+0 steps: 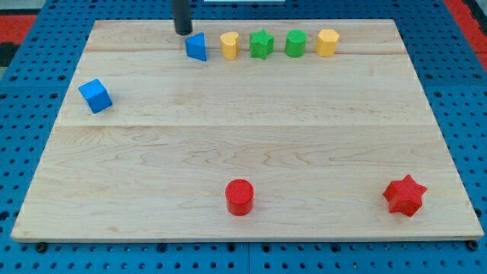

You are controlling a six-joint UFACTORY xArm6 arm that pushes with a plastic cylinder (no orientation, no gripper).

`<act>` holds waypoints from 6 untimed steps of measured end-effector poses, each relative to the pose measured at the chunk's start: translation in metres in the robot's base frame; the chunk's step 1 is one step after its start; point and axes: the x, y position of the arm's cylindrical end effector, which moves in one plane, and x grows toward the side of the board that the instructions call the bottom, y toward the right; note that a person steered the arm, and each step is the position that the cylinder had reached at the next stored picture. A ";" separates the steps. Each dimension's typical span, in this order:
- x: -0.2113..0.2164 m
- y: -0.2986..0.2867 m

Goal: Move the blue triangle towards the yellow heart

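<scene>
Near edge of the wooden board: red cylinder at bottom centre, red star at bottom right. Both well apart from the work area. Mid-left: blue cube, alone.

Far edge, a row running left to right: blue triangle, yellow heart, green star, a second green block (shape unclear), a second yellow block, apparently hexagonal.

Blue triangle sits near the view's top, just beside the yellow heart on its left, with a narrow gap between them.

My tip is a bare rod, holding nothing, with nothing to open or close. It stands just up-left of the triangle; contact cannot be confirmed.

Step in hand, as judged: short push toward the view's right. Best to bring the tip squarely onto the triangle's left side at mid-height (an up-left contact would likely spin it or slide it down-right). Keep the stroke short, or the heart gets shunted into the green star.

Orientation: the triangle appears taller than wide in view, long axis roughly top-to-bottom, narrow end leaning toward the left. Not certain at this size.
</scene>
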 end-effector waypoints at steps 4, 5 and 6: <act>0.070 -0.028; 0.060 -0.014; 0.059 0.005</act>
